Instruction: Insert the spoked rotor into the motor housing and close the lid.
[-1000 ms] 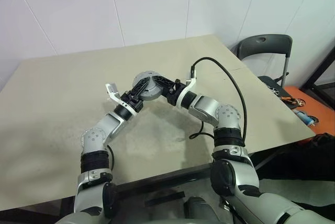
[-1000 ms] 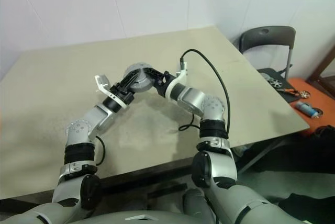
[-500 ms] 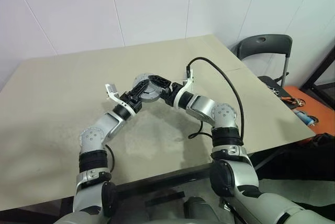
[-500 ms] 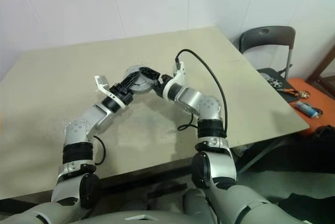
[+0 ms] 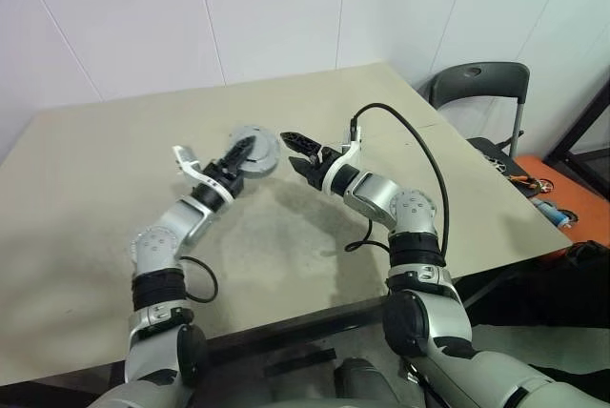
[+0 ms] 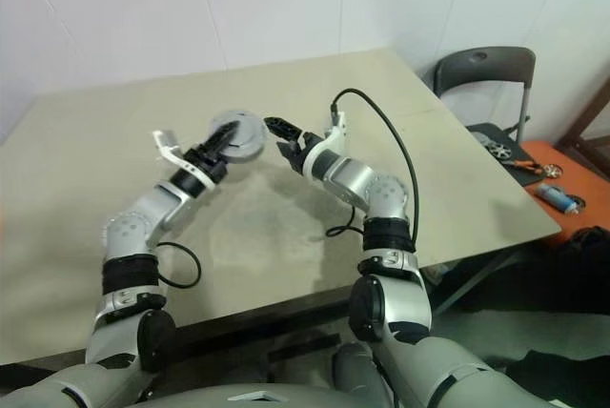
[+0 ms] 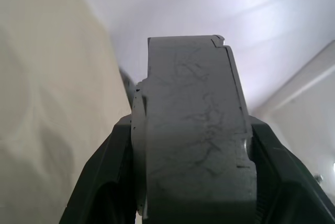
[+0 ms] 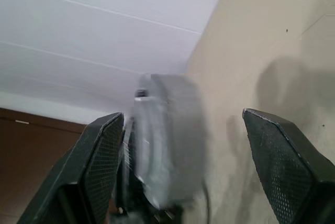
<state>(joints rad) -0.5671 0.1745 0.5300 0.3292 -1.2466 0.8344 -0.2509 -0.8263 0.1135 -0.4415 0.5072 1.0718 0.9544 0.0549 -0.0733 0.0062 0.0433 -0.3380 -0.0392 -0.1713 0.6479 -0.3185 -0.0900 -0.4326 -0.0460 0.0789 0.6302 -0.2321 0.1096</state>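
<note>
The motor housing [image 5: 250,151] looks like matt grey metal, faintly scratched. The right gripper's fingers [image 8: 99,166] are black with fine cross-hatched pads. The table [image 5: 114,179] is matt beige.

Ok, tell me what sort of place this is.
Probably a workshop or lab room: a bare beige table against plain white walls, a folding chair beside it, and tools on an orange surface at the right.
</note>
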